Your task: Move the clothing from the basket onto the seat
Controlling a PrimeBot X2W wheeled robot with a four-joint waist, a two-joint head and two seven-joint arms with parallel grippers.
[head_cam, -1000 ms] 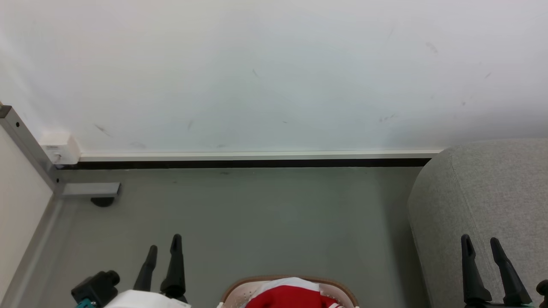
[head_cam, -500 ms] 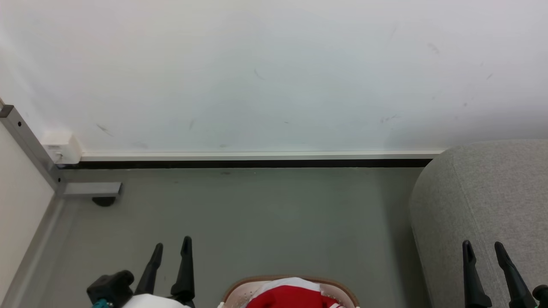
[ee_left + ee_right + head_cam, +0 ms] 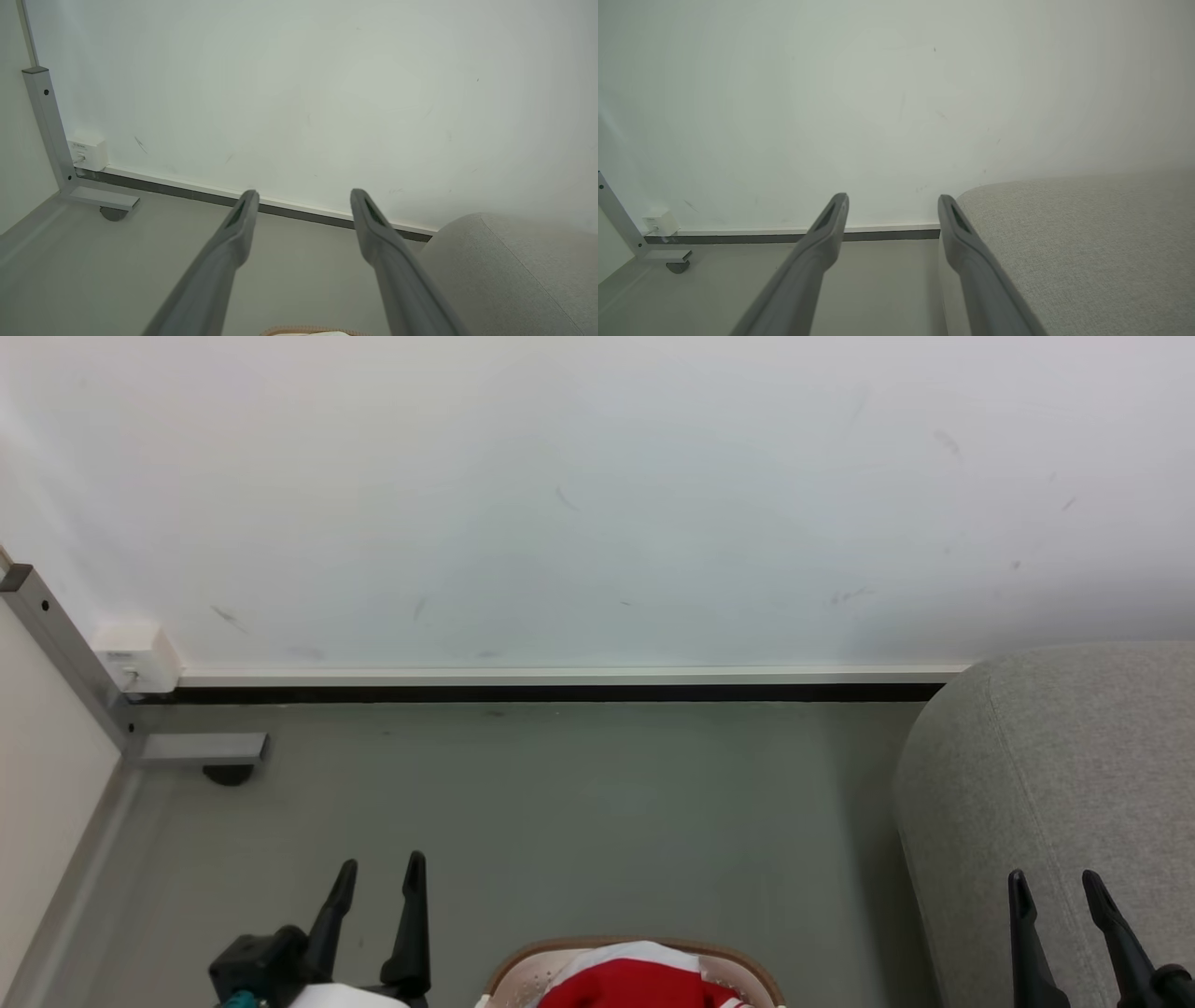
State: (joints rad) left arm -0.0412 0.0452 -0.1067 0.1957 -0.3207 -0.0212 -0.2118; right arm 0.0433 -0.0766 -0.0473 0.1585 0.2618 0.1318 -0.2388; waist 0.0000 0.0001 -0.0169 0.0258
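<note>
Red clothing (image 3: 630,986) with a white part lies in the basket (image 3: 509,971), whose brown rim shows at the bottom middle of the head view; a sliver of that rim (image 3: 308,330) also appears in the left wrist view. The light grey seat (image 3: 1055,784) stands at the right and also fills the right side of the wrist views (image 3: 1078,252) (image 3: 509,275). My left gripper (image 3: 381,875) hangs open over the floor left of the basket, nothing between its fingers. My right gripper (image 3: 1055,889) is open in front of the seat's near side, empty.
A white wall (image 3: 597,495) with a dark baseboard (image 3: 560,693) runs across the back. A grey metal frame leg with a foot and caster (image 3: 201,751) and a small white wall box (image 3: 135,658) sit at the left. Grey floor (image 3: 597,812) lies between them and the seat.
My left gripper has moved right toward the basket at about the same height in the view. My right gripper has sunk lower in the view. Both stayed open.
</note>
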